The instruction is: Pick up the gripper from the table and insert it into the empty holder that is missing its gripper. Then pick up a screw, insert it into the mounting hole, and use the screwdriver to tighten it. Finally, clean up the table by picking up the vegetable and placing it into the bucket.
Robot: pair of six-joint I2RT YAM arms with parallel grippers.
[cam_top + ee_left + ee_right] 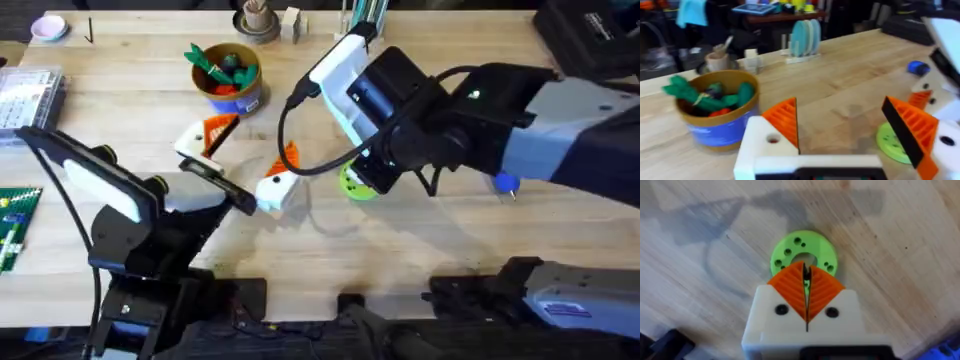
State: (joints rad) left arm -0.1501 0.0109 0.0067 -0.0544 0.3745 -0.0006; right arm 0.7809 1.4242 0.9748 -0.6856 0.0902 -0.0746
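Bucket [229, 84] of toy vegetables, apart from right tool [806, 292].

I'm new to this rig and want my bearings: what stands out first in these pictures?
The right gripper, its orange ribbed pads pressed together, hangs over a lime-green disc with holes, near the table's middle. The left gripper stands open beside it. Farther back sits the yellow-orange bucket, with green and red toy vegetables in it.
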